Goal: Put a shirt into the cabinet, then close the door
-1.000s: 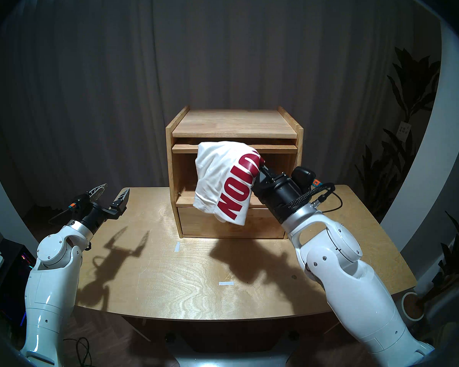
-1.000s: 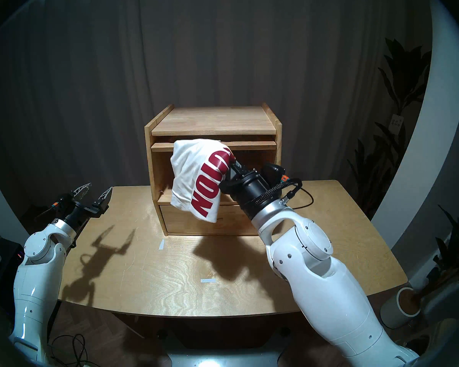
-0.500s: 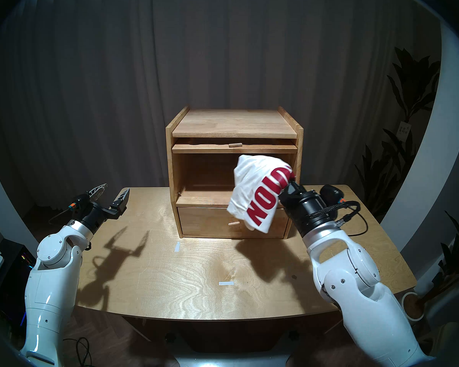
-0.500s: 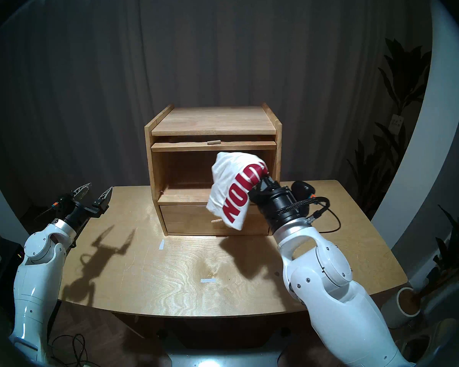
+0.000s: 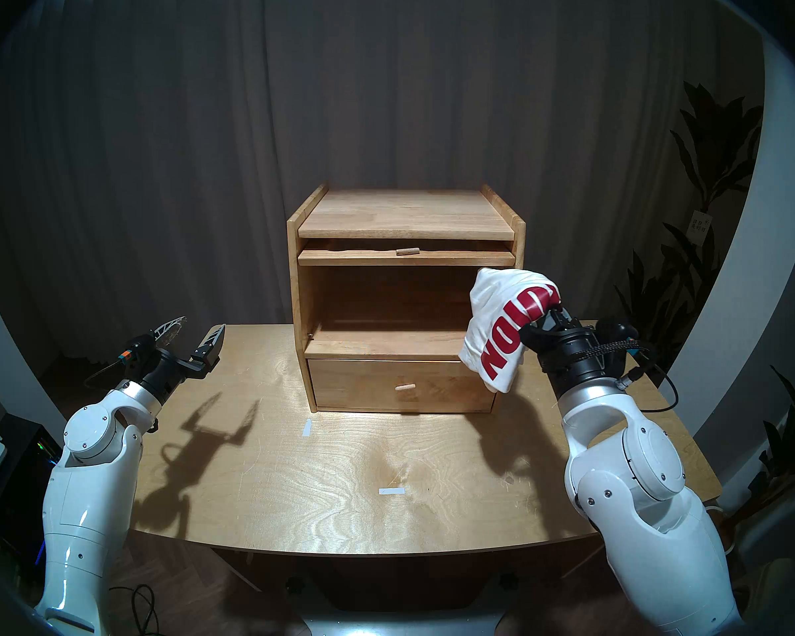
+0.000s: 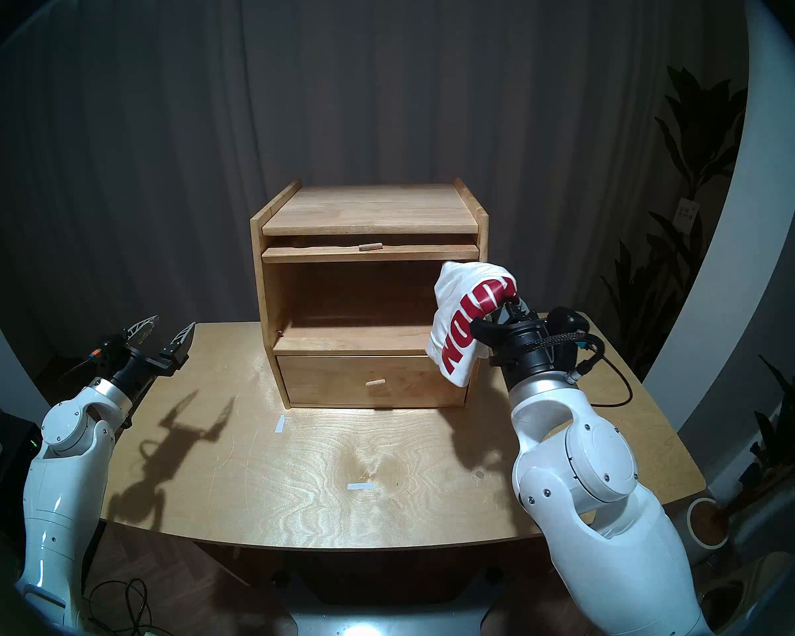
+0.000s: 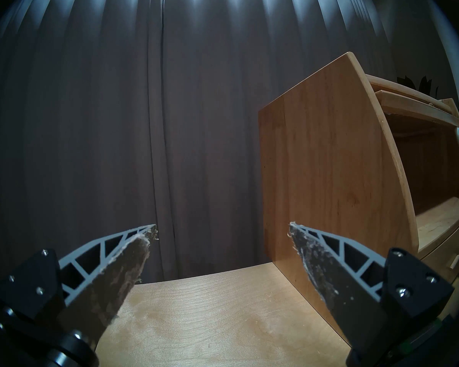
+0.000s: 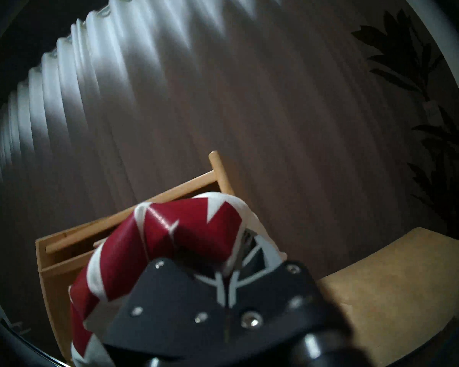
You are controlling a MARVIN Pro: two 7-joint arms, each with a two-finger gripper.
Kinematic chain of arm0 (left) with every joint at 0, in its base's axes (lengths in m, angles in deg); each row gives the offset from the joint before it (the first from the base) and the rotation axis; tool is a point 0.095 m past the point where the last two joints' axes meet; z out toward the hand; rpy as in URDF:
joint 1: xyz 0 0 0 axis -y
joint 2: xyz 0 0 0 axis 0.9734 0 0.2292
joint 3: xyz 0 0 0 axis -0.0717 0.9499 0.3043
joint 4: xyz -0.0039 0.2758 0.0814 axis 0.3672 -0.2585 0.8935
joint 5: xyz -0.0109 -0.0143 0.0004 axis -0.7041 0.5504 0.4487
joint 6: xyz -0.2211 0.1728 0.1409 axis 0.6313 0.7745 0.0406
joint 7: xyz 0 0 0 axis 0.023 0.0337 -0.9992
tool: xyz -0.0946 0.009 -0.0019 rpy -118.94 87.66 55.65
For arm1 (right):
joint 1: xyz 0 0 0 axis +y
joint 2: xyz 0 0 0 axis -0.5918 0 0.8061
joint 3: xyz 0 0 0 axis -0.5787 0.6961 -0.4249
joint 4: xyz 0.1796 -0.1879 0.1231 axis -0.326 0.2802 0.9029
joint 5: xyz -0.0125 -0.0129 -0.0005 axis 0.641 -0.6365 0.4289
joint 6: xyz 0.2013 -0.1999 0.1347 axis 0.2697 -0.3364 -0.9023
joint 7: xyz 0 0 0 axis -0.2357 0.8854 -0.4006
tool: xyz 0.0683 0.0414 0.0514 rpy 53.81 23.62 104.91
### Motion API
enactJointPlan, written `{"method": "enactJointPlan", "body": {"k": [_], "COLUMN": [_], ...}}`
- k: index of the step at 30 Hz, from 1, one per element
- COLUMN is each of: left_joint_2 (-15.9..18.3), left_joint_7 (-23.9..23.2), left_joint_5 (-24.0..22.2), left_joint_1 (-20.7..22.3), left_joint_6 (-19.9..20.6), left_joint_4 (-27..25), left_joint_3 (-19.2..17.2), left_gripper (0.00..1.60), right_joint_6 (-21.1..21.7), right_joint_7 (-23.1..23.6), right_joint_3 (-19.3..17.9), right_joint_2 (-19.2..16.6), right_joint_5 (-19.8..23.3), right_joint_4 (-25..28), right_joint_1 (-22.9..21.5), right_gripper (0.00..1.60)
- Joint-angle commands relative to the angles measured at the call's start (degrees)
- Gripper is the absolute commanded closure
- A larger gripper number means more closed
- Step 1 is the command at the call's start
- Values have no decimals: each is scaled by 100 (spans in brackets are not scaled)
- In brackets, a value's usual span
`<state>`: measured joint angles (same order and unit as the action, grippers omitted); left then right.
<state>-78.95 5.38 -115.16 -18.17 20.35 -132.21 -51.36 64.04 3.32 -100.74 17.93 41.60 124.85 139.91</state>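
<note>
The white shirt [image 5: 496, 318] with red block letters hangs bunched from my right gripper [image 5: 554, 316], which is shut on it. It hangs in the air at the right front corner of the cabinet [image 5: 405, 213], outside the open, empty upper compartment. The door [image 5: 363, 255] lies flat, pushed in under the cabinet's top, with only its front edge and peg handle showing. My left gripper [image 5: 200, 326] is open and empty above the table's far left. The right wrist view shows the shirt [image 8: 186, 226] wrapped over the shut fingers [image 8: 249, 255]. The left wrist view shows the left gripper [image 7: 223, 227] open beside the cabinet's side [image 7: 329, 160].
The cabinet stands at the back middle of a wooden table [image 5: 340, 474]. Its lower drawer [image 5: 354, 385] is shut, with a peg on its front. Two white tape marks [image 5: 392, 491] lie on the table. A dark curtain hangs behind; plants stand at the far right.
My right arm has carried the shirt from in front of the upper compartment rightward and slightly down to the cabinet's right front corner, uncovering the door's peg and the drawer. The left arm has not moved.
</note>
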Motion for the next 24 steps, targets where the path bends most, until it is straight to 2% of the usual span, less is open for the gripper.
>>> {"method": "enactJointPlan", "body": {"k": [1, 2, 3, 4, 5, 12, 15, 24], "left_joint_2": [30, 30, 30, 30, 30, 30, 30, 29], "left_joint_7": [-5, -5, -5, -5, -5, -5, -5, -5], "left_joint_5": [-1, -1, -1, -1, -1, -1, -2, -3], "left_joint_1": [76, 76, 76, 76, 76, 76, 75, 73], "left_joint_6": [-32, -32, -32, -32, -32, -31, -30, -27], "left_joint_4": [-108, -109, -109, -109, -109, -108, -104, -91], "left_joint_3": [-17, -17, -17, -17, -17, -17, -16, -15], "left_gripper": [0, 0, 0, 0, 0, 0, 0, 0], "right_joint_6": [613, 677, 799, 825, 934, 1262, 1235, 1234], "right_joint_7": [139, 150, 155, 204, 207, 351, 399, 546], "right_joint_3": [259, 269, 340, 271, 354, 471, 452, 705], "right_joint_2": [-136, -95, -74, -38, -5, 236, 402, 923], "right_joint_5": [-584, -614, -661, -753, -773, -1153, -1218, -1413], "right_joint_4": [73, 58, -44, 32, -92, -555, -771, -1315], "right_joint_1": [-637, -670, -896, -690, -922, -1288, -1406, -1902], "right_gripper": [160, 160, 160, 160, 160, 160, 160, 160]}}
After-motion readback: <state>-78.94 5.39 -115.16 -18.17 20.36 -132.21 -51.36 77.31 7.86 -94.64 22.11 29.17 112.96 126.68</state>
